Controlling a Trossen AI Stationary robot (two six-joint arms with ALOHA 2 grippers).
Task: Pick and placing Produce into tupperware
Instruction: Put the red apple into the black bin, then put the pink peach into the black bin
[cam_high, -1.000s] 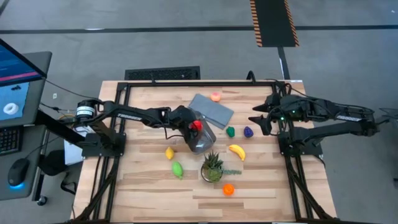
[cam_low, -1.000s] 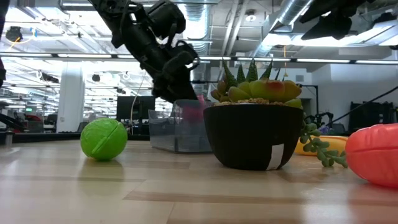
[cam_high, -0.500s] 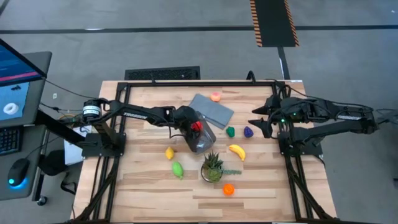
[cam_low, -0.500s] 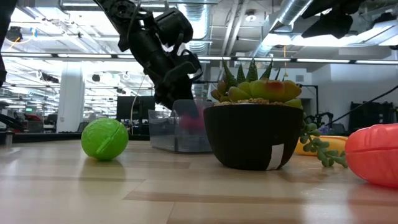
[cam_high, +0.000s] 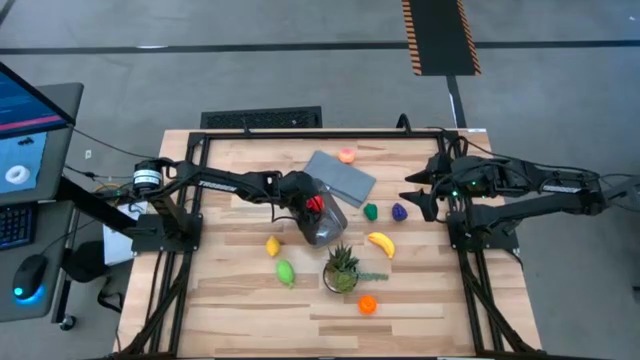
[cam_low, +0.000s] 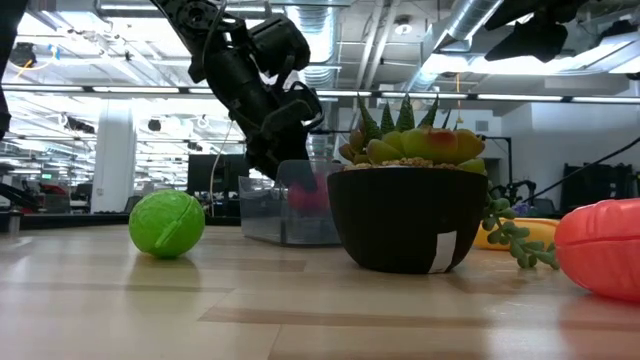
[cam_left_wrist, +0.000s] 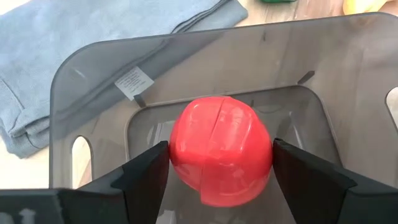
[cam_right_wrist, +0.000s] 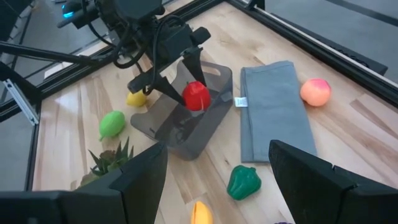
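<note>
Barely begun. Left tool (cam_left_wrist: 219, 171) over the tupperware (cam_high: 322, 222), fingers spread just clear of a red fruit (cam_left_wrist: 219, 158), apparently mid-drop. Right tool (cam_high: 412, 192) parked open at the bench (cam_high: 240, 300) edge. Still outside: yellow banana (cam_high: 381, 243), green, purple, orange, peach and yellow pieces.

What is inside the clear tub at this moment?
Inside the tupperware is one red toy fruit, between the fingers of the left end effector. The fruit covers the tub floor under it, so anything beneath cannot be seen.
</note>
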